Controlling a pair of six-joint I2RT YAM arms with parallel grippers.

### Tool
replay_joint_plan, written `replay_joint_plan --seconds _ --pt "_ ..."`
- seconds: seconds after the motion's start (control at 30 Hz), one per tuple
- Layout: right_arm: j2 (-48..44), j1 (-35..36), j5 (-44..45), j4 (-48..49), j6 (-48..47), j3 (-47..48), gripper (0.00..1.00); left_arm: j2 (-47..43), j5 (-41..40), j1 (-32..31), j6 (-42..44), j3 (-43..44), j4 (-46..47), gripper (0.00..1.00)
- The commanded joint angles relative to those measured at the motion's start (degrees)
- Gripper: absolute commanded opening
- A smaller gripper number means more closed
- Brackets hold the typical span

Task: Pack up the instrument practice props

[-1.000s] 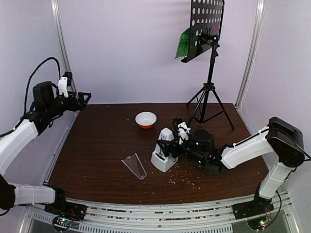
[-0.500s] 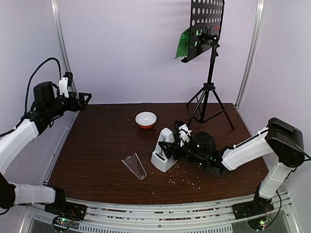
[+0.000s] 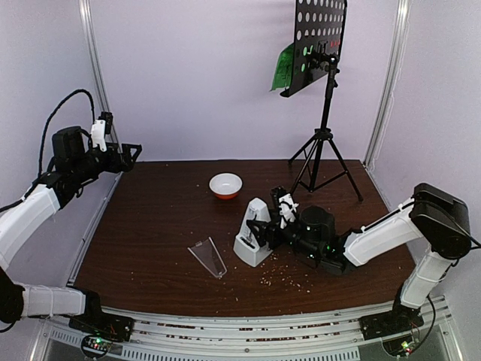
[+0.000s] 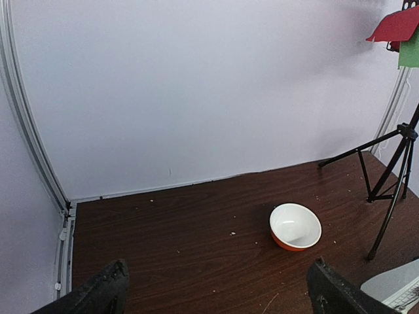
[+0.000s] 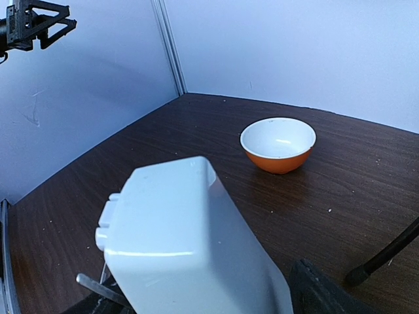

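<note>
Metronome (image 5: 190, 242) base cut by lower edge. Right gripper (image 3: 258, 231) jaws mostly hidden behind metronome, contact unclear. Beyond metronome, music stand (image 3: 326, 105) top cropped, sheet-music pages (image 3: 283, 68) largely covered.

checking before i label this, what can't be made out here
Whether the right tool touches the metronome: right wrist view, contact below the bottom edge; top view, too small.
The sheet-music pages: top view, mostly behind the music stand desk; left wrist view, cut by right edge.

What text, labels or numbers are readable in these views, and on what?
None readable.
Metronome: plain white back in the right wrist view; its front in the top view is too small to read.
Green page, red page: no print visible.
Music stand, bowl: no markings visible.
</note>
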Motion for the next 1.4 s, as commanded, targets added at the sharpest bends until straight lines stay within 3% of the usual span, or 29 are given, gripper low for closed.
replay_joint_plan --seconds 0.0,1.37 --pt "0.7 0.2 1.9 2.3 1.1 -0.6 0.78 0.4 0.8 -0.1 0.2 -0.6 2.0 0.98" --pt "3.0 -1.6 0.4 -0.1 6.3 2.4 0.76 0.5 1.2 -0.2 0.2 -0.5 2.0 0.98"
